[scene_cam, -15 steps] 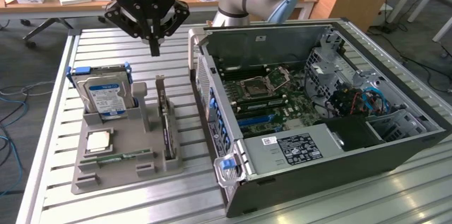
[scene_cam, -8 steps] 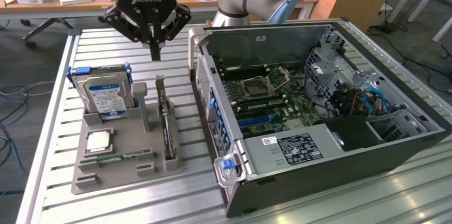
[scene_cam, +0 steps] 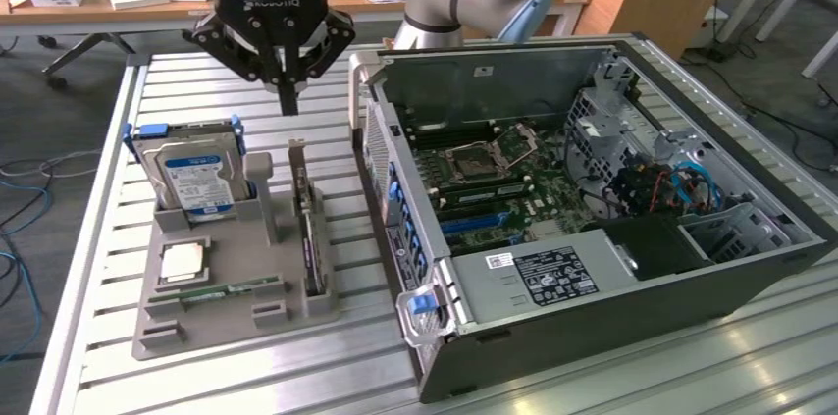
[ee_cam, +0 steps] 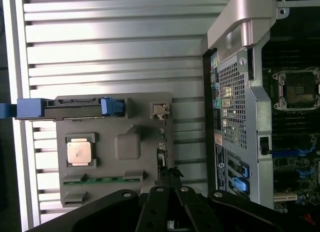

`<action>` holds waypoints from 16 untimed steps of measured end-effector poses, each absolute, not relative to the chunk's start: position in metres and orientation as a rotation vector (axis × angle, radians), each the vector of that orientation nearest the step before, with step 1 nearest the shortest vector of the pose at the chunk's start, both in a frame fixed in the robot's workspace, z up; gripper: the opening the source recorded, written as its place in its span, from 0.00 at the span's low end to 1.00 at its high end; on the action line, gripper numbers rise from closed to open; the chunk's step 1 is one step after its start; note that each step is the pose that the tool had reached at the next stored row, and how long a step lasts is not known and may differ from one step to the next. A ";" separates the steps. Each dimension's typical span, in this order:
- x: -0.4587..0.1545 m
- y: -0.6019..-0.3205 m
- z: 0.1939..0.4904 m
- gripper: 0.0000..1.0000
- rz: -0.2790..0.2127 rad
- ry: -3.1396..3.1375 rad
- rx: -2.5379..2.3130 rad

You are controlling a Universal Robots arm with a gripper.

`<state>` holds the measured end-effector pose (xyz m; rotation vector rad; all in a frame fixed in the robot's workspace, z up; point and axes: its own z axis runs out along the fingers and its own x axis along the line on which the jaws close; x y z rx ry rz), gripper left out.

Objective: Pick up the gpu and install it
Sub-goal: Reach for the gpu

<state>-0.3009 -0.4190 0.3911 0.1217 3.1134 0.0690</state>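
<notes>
Slatted table [scene_cam: 196, 72] lies beneath my claw [scene_cam: 287, 101]. The open computer case [scene_cam: 590, 337] sits beside the claw. The grey holder tray [scene_cam: 223, 322] is below it and carries the gpu [scene_cam: 312, 238], standing on edge (not yet gripped). Claw fingers are together, holding nothing.

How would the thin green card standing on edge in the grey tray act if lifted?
The thin green circuit card is probably stiff, being a flat board with a metal end bracket. Being thin, it looks light but fragile. Standing on edge in the grey plastic tray, it would likely tip without the slot.
</notes>
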 end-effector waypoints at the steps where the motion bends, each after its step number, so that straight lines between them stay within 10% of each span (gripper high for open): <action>1: -0.301 -0.419 0.391 0.11 0.069 3.113 0.122; 16: -0.301 -0.422 0.391 0.11 0.069 3.113 0.121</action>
